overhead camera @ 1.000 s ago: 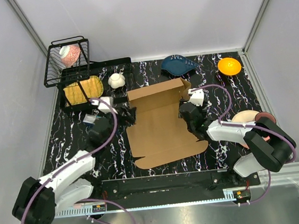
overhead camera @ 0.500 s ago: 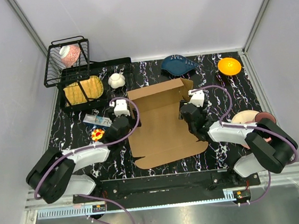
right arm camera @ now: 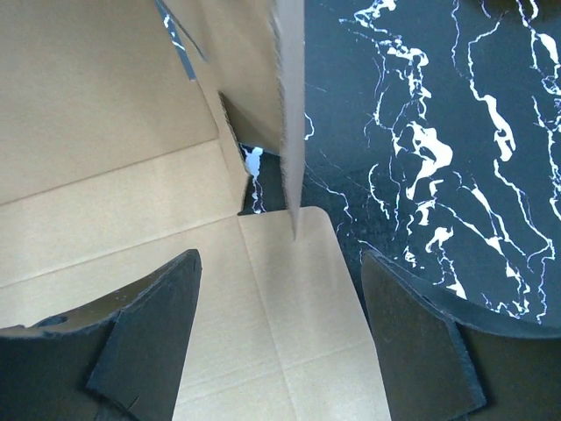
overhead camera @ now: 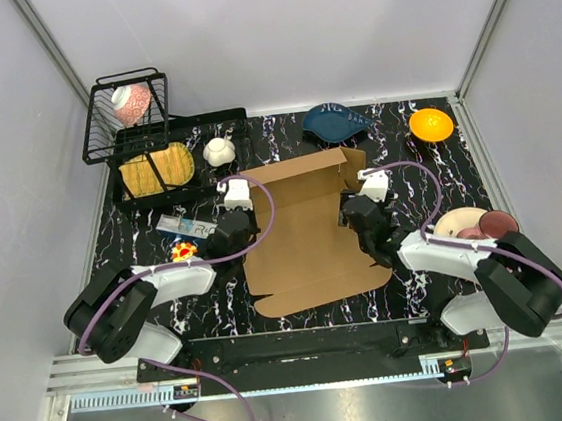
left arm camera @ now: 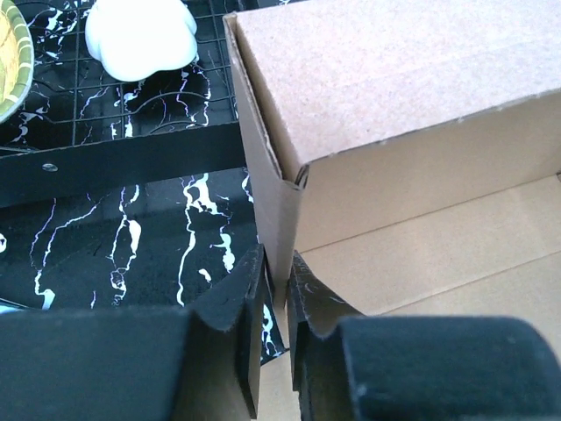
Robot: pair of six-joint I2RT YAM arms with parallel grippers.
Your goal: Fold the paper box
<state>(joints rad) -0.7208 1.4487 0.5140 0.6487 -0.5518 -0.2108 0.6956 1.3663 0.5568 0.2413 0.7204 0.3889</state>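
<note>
- The paper box [overhead camera: 304, 238] sits mid-table. It is plain brown cardboard, with the far wall and side flaps raised and the near panel lying flat.
- The left gripper [left arm camera: 276, 342] pinches the box's left wall.
- The right gripper [right arm camera: 280, 346] is spread wide astride the upright right flap, apart from it.
- A black rack [left arm camera: 131, 158] lies just beside the box's far-left corner, holding a yellow plate [overhead camera: 156, 169] and a white bowl [overhead camera: 220, 152].
- The wire basket [overhead camera: 126, 78] holds a red-patterned cup [overhead camera: 131, 103].

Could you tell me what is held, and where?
The left gripper pinches the paper box's upright left side wall; the right gripper holds nothing.
</note>
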